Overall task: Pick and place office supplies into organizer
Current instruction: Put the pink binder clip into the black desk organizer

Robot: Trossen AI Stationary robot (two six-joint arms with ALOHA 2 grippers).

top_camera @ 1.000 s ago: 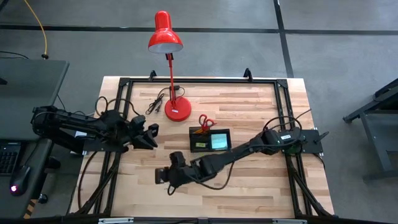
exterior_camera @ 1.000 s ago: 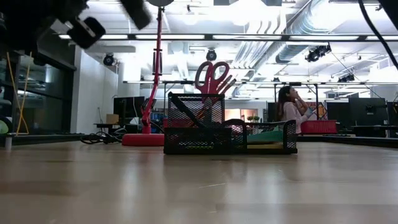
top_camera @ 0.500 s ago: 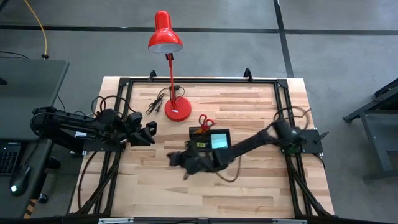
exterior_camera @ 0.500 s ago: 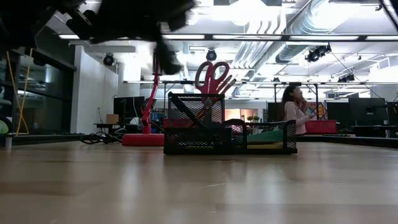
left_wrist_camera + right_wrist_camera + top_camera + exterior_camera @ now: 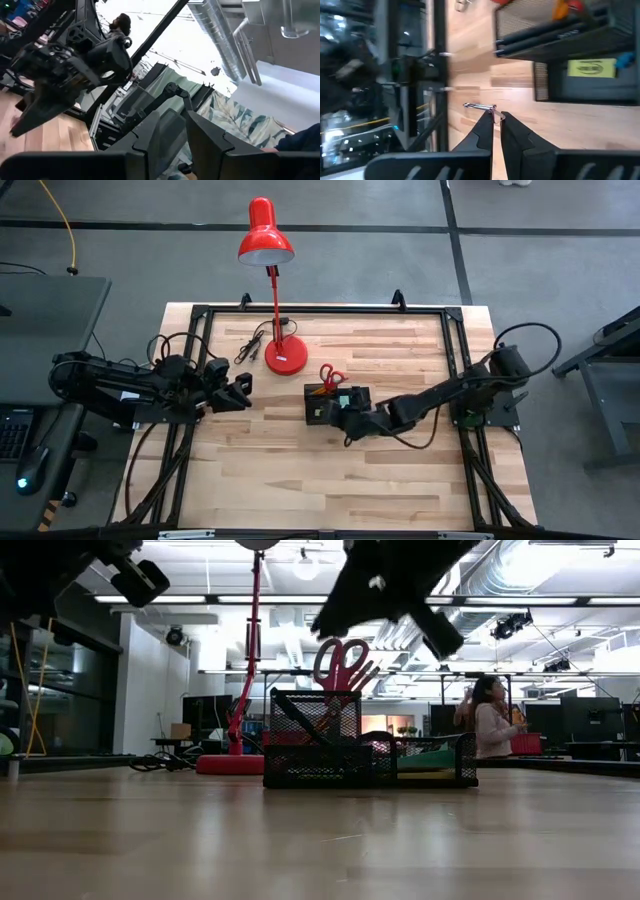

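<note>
The right gripper (image 5: 338,408) hangs over the organizer (image 5: 318,416), fingers pinched on a small metal clip (image 5: 480,107). Scissors (image 5: 331,376) stand in the tray just beyond it. The left gripper (image 5: 240,388) waits well off to the side; its fingers are slightly open.

I see the organizer (image 5: 330,406), a low black mesh tray, sitting mid-table just beside the lamp base. Red-handled scissors (image 5: 341,664) stand upright in its taller compartment with a black pen (image 5: 300,716) leaning across. Yellow and teal sticky pads (image 5: 432,757) lie in the lower compartment.
</note>
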